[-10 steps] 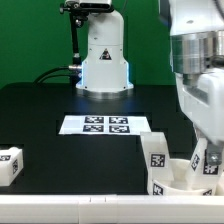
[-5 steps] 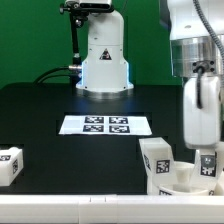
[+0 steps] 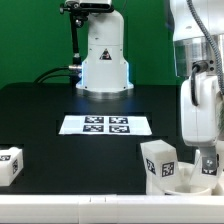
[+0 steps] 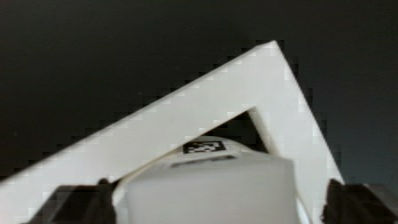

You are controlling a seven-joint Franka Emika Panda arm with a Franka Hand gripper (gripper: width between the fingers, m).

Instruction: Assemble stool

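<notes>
My gripper (image 3: 207, 163) is low at the exterior view's lower right, over the white round stool seat (image 3: 186, 181). In the wrist view the gripper (image 4: 217, 206) is opening around a chunky white stool leg (image 4: 210, 180) that fills the space between its dark fingers (image 4: 80, 204) and shows a tag on its far end. Another tagged leg (image 3: 160, 161) stands upright on the seat just to the exterior view's left of the gripper. A third leg (image 3: 8, 164) lies alone at the exterior view's far left edge.
The marker board (image 3: 105, 125) lies flat in the middle of the black table. The robot base (image 3: 104, 62) stands behind it. A white angled frame (image 4: 267, 100) lies on the table beyond the leg between the fingers. A white strip (image 3: 70, 207) borders the table's front edge.
The arm has moved slightly to the exterior view's right. The upright leg on the seat has shifted a little the same way and sits lower.
</notes>
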